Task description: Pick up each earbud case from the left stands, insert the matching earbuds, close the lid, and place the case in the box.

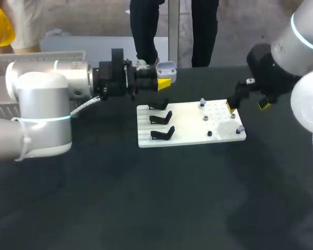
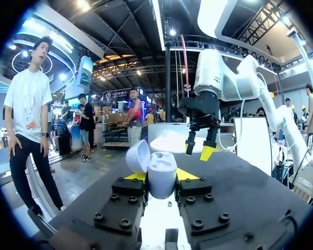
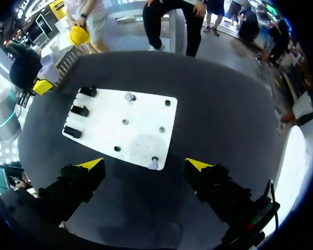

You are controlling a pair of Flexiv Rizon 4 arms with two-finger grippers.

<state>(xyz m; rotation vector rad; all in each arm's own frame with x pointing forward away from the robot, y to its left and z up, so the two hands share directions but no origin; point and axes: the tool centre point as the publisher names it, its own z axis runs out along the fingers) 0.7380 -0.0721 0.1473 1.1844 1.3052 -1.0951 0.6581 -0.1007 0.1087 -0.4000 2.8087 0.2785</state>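
L gripper (image 2: 161,175) was clamped on the case (image 2: 162,181), one finger on each side of its body. The lid (image 2: 137,155) stood open, hinged back. Case was held in the air just beyond the far-left corner of the board (image 1: 190,137), not touching it. Three black stands (image 1: 160,118) sat in a row along board's left edge. R gripper (image 3: 145,164) hung above board's right end, fingers (image 3: 92,164) spread wide. Per R wrist view, one earbud (image 3: 153,165) sat at the board edge nearest that gripper, under the gap between its fingers. Another sat at the far edge, approx. mid-length. Several small pegs (image 3: 161,129) dotted board's right half; two carried the earbuds, the others were empty. Board lay flat on the dark table (image 1: 146,208).
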